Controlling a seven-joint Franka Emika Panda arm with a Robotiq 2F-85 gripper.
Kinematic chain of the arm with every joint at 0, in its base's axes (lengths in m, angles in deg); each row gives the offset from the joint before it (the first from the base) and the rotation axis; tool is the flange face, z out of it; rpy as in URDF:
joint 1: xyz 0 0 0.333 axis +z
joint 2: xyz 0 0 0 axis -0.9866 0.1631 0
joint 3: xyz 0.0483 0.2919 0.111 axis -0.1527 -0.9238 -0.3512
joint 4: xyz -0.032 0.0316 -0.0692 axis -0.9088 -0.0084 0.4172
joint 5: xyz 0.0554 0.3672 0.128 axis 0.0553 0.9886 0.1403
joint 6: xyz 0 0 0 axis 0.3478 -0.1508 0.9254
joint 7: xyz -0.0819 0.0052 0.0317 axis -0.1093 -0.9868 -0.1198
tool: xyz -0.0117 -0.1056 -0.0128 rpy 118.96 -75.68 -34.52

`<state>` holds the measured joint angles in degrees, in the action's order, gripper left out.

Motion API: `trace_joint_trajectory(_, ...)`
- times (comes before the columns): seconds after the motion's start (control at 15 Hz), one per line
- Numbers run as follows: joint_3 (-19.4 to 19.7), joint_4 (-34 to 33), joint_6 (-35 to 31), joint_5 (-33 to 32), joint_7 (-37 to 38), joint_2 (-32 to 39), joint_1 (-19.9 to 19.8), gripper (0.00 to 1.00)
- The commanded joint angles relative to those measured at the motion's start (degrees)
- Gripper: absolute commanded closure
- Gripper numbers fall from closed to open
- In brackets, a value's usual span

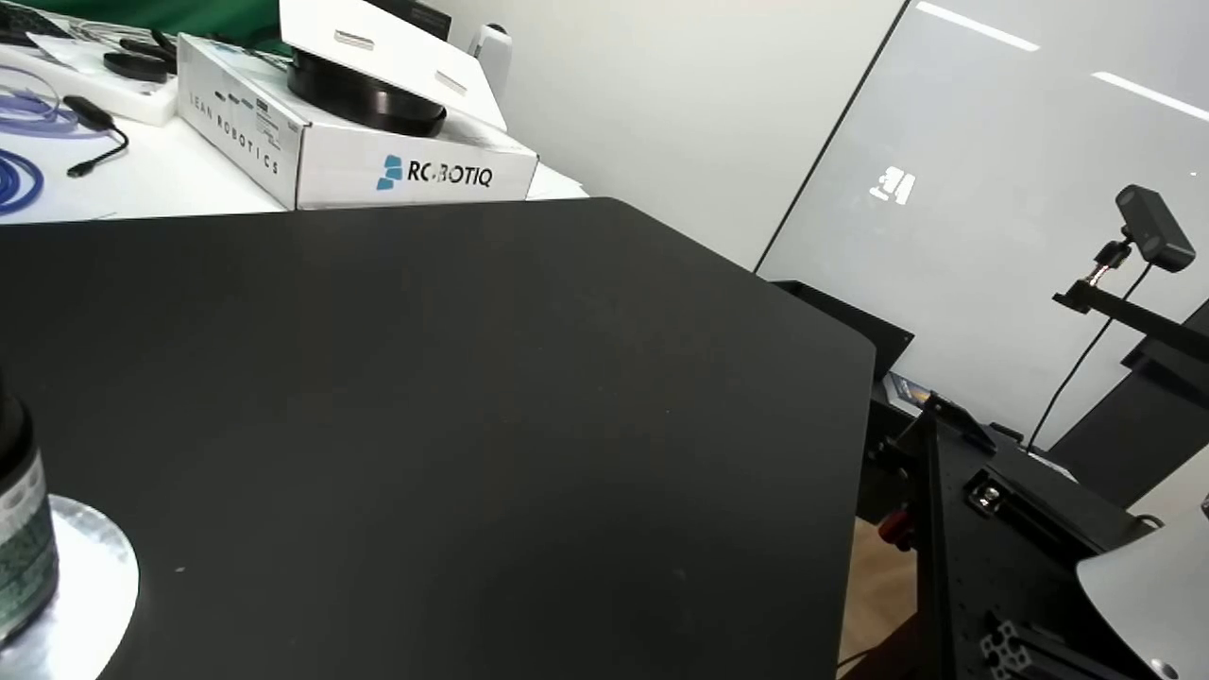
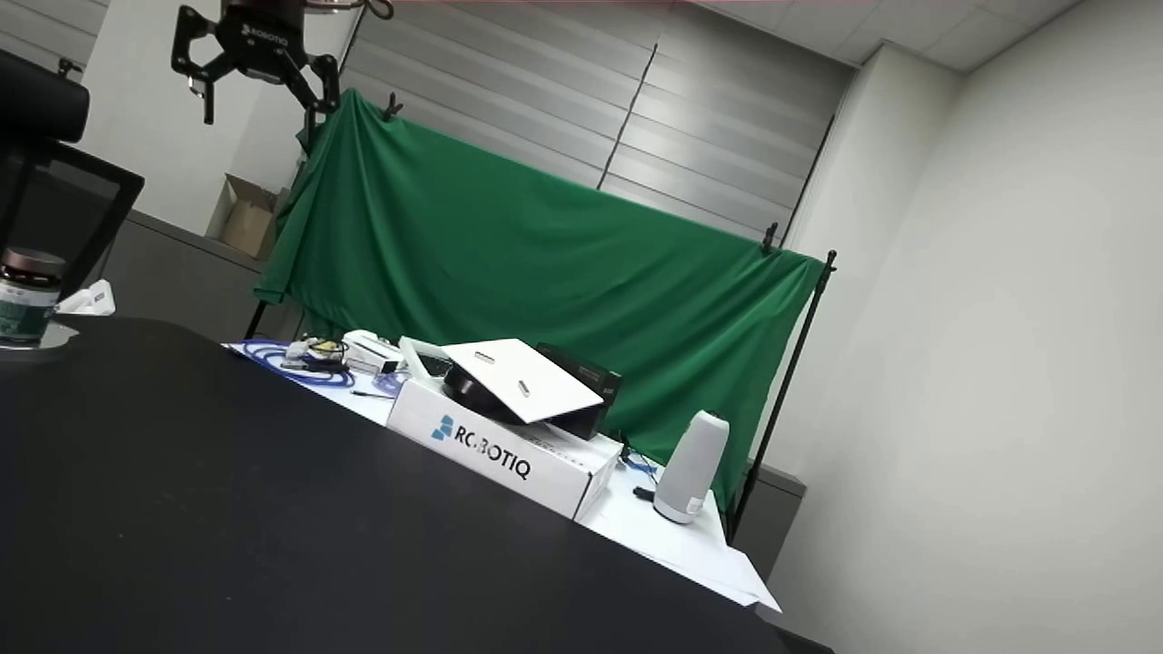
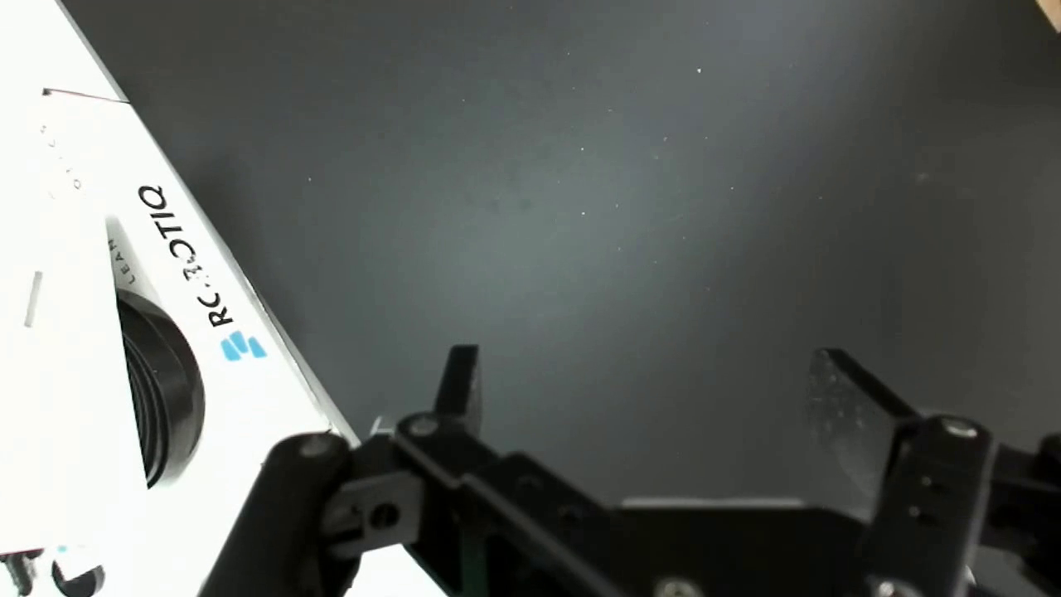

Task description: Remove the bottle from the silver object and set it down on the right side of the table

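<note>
The bottle (image 1: 26,557) stands upright on the silver object (image 1: 99,576) at the left edge of an exterior view, partly cut off. The bottle (image 2: 27,307), dark with a brown cap and greenish-white label, and the silver disc (image 2: 62,335) also show at the left edge of an exterior view. My gripper (image 2: 261,118) is open and hangs high above the black table (image 2: 273,509), apart from the bottle. In the wrist view the open gripper (image 3: 645,356) has nothing between its fingers, only the table (image 3: 539,207) below. Bottle and disc are out of the wrist view.
A white Robotiq box (image 1: 416,175) with a black round thing and a tilted white panel (image 1: 397,47) on it stands on a white table beyond the black table's edge. A grey-white device (image 2: 692,468) stands beside it. A mounted camera (image 1: 1154,227) stands off the table.
</note>
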<state>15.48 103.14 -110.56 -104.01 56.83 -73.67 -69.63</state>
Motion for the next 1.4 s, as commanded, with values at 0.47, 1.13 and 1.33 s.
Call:
trace_joint_trajectory(0.47, -0.51, -5.48, -8.29, -1.32, -0.43, 7.75, 0.43, 0.00)
trace_joint_trajectory(1.13, -3.89, -24.62, -9.91, -1.15, -3.06, 29.38, 6.38, 0.00)
trace_joint_trajectory(1.33, -3.41, -31.80, -2.14, -1.40, 2.79, 34.57, 10.81, 0.00)
